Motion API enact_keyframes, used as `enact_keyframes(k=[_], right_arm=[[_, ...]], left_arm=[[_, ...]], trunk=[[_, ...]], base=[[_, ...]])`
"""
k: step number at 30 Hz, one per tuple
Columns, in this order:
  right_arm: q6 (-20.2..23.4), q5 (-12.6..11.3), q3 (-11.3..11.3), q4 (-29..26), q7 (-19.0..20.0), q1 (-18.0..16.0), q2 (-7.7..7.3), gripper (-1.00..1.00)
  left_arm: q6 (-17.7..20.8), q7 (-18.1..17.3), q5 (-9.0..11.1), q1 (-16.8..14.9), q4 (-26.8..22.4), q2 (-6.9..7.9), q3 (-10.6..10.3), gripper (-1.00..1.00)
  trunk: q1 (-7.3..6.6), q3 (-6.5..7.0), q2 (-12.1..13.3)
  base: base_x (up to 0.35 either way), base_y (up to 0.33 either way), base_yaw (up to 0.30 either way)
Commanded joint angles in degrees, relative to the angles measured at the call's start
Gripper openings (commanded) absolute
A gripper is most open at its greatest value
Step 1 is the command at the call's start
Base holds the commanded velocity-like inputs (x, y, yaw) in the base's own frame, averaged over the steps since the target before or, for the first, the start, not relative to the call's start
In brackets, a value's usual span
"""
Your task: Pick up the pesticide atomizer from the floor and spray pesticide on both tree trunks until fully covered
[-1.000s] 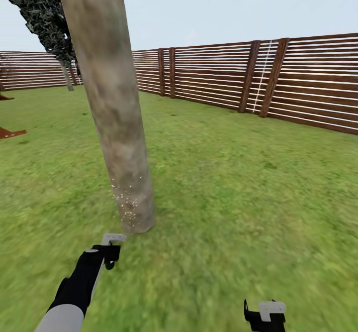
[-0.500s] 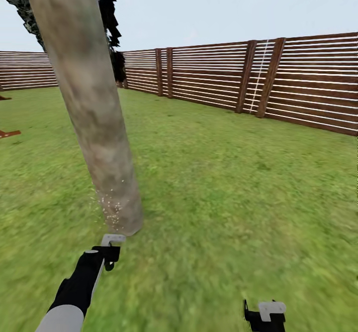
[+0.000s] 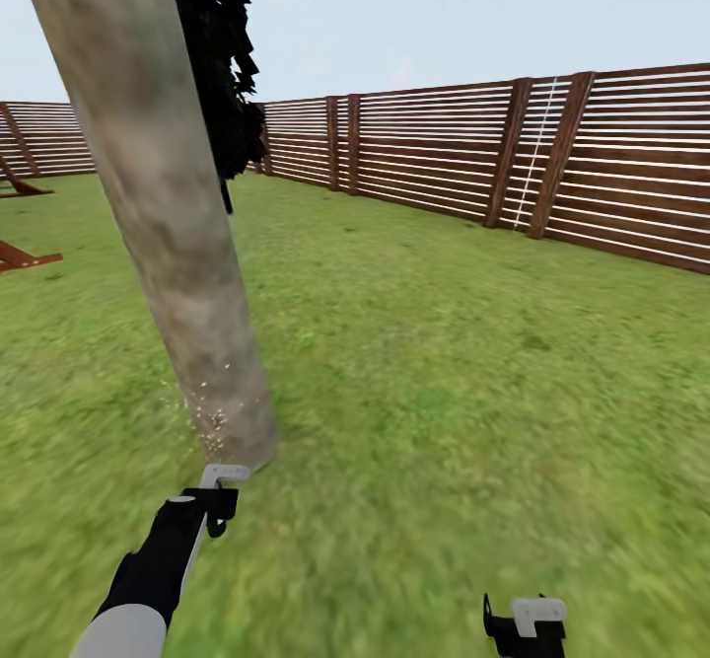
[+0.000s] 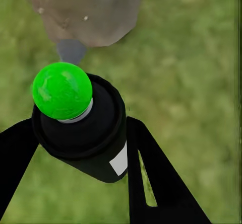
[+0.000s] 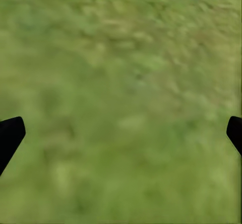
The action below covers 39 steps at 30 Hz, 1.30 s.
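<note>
The left gripper [image 4: 75, 148] pinches one pesticide atomizer [image 4: 83, 128], a black bottle with a green ball top, between its two dark fingers [image 4: 156, 183] just beside one mottled tree trunk [image 3: 168, 204] flecked with white pesticide [image 3: 209, 419], while the right gripper [image 5: 121, 133] hangs spread over grass [image 3: 473, 382].

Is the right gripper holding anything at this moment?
No: in the right wrist view the right gripper stands wide open, with nothing but blurry grass between its dark fingertips.
</note>
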Motion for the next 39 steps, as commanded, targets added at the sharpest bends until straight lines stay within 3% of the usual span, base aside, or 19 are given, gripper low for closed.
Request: enact_keyframes(k=[1,19,22,24,25,29,39], right_arm=[[0.0,0.0,0.0,0.0,0.0,0.0,0.0,1.0],[0.0,0.0,0.0,0.0,0.0,0.0,0.0,1.0],[0.0,0.0,0.0,0.0,0.0,0.0,0.0,1.0],[0.0,0.0,0.0,0.0,0.0,0.0,0.0,1.0],[0.0,0.0,0.0,0.0,0.0,0.0,0.0,1.0],[0.0,0.0,0.0,0.0,0.0,0.0,0.0,1.0],[0.0,0.0,0.0,-0.02,-0.02,0.0,-0.07,1.0]], left_arm=[[-0.01,0.0,0.0,0.0,0.0,0.0,0.0,-1.0],[0.1,0.26,0.03,0.0,0.05,0.08,0.42,-1.0],[1.03,0.44,0.03,-0.06,0.09,0.27,1.74,-1.0],[4.44,0.43,-0.18,-0.04,0.29,0.43,1.7,-1.0],[5.32,0.52,-0.21,0.23,0.37,1.55,1.61,-1.0],[5.21,0.53,-0.04,0.26,0.32,1.51,1.46,-1.0],[5.05,0.46,0.14,0.26,0.35,1.14,1.73,-1.0]], trunk=[[0.0,0.0,0.0],[0.0,0.0,0.0],[0.0,0.0,0.0],[0.0,0.0,0.0],[0.0,0.0,0.0],[0.0,0.0,0.0],[1.81,-1.88,-3.24]], base=[[0.235,-0.198,0.001],[0.182,-0.216,0.164],[0.077,-0.266,0.03],[0.144,-0.243,0.205],[0.01,-0.017,0.271],[0.002,-0.003,0.272],[0.0,0.0,0.122]])
